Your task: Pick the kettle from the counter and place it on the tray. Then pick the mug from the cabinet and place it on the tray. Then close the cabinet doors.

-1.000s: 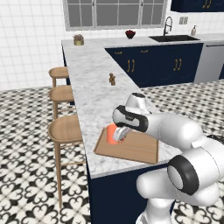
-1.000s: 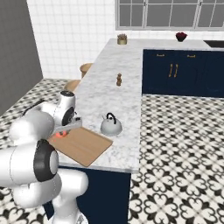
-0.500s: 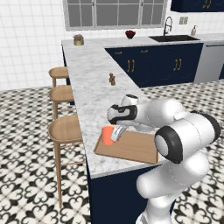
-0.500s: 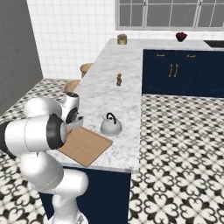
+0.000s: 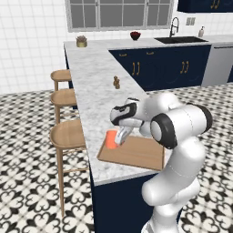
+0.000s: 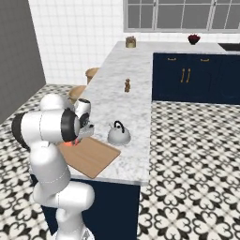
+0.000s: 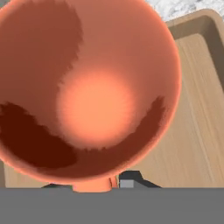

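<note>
**A:** Where do you have the mug (image 5: 110, 139) right now?

**B:** You have it at the tray's (image 5: 141, 154) corner nearest the stool-side edge of the counter (image 5: 93, 86); in the left base view it stands upright there, orange-red, with the gripper (image 5: 120, 138) down on it from above; whether its base rests on the wood or hangs just over it, you cannot tell.

**A:** And the jaws?

**B:** Nearly together and clamped on the mug's handle; in the hand view you look straight down into the mug (image 7: 87, 92), the rim sits right at the finger tips (image 7: 129, 180) along the bottom, and the tray's (image 7: 197, 113) wood grain and raised edge run past on one side.

**A:** What about the kettle (image 6: 119, 135)?

**B:** You see it in the right base view, grey with a dark arched handle, upright on the marble; it is just beside the tray's (image 6: 91, 157) far corner, off the board, on the side toward the counter's inner edge; it is apart from the gripper.

**A:** Anything else on the counter?

**B:** A small brown shaker (image 5: 116, 82) stands farther along the counter, well apart from the tray; a round brown pot (image 5: 81, 41) sits at the far end near the window wall; three wooden stools (image 5: 68, 133) line the outer edge.
</note>
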Robot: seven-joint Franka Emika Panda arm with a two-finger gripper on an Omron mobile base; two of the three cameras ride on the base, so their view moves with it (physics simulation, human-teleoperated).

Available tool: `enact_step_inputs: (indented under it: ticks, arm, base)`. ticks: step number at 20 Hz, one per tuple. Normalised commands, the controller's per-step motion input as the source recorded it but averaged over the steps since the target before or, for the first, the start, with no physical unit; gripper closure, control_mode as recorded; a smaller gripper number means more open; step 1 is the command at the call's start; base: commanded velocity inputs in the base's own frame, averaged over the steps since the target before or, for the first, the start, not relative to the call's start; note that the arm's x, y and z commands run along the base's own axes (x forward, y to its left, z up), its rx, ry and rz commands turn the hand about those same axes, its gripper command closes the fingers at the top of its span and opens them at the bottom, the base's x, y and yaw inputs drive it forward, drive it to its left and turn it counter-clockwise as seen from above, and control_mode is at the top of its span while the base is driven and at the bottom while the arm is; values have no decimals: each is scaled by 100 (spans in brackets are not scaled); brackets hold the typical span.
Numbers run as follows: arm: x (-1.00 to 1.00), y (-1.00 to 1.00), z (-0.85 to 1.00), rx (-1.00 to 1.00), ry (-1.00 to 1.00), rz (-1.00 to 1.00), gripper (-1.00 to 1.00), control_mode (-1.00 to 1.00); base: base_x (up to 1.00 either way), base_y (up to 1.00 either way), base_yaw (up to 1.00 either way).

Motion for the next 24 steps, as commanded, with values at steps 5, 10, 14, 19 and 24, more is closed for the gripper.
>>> enact_step_inputs:
  ticks: [5, 10, 14, 19, 24]
  arm:
    - [9, 1, -24, -2, 0, 0, 100, -100]
    - [-28, 0, 0, 0, 0, 0, 100, -100]
    - [-30, 7, -6, -1, 0, 0, 100, -100]
    - [-8, 5, -15, -8, 0, 0, -100, -100]
    - [0, 0, 3, -5, 0, -5, -100, -100]
  base:
    - [0, 0, 0]
    - [0, 0, 0]
    - [0, 0, 0]
    - [0, 0, 0]
    - [0, 0, 0]
